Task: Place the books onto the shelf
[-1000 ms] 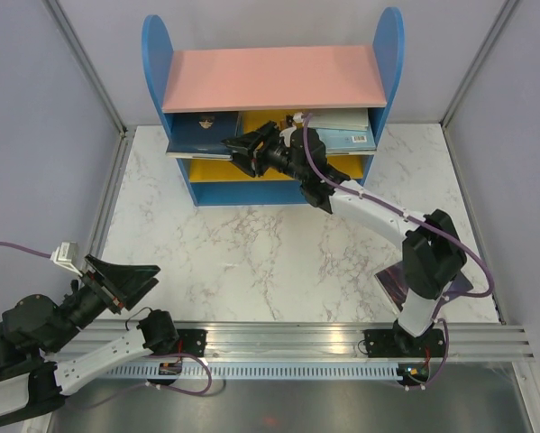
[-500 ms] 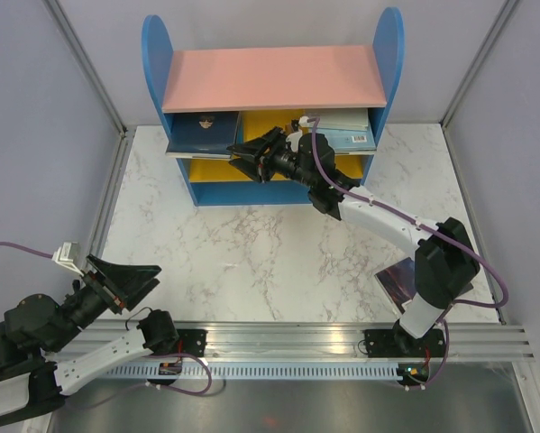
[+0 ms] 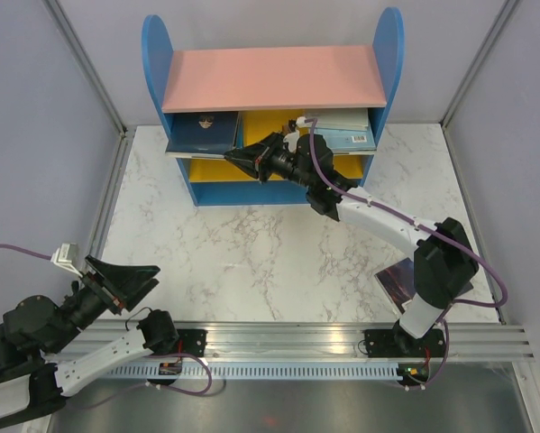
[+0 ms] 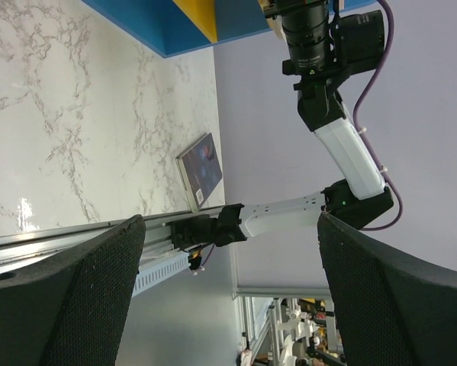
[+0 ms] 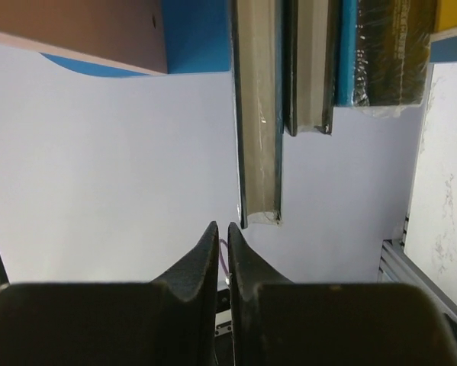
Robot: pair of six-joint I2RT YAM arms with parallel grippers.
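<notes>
Shelf (image 3: 274,77), one, holds two piles of books on its middle board: left pile (image 3: 202,133), right pile (image 3: 346,131); table (image 3: 251,253) bears one book (image 3: 403,278) beside the right arm's base; right gripper (image 3: 232,155), clenched on nothing, sits at the left pile's front, probably nudging, so press squarely, slowly, level; left gripper (image 3: 139,284) gapes, empty.

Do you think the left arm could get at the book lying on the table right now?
Probably not easily: the book lies at the far right, partly under the right arm, while the open left claw sits far left.
</notes>
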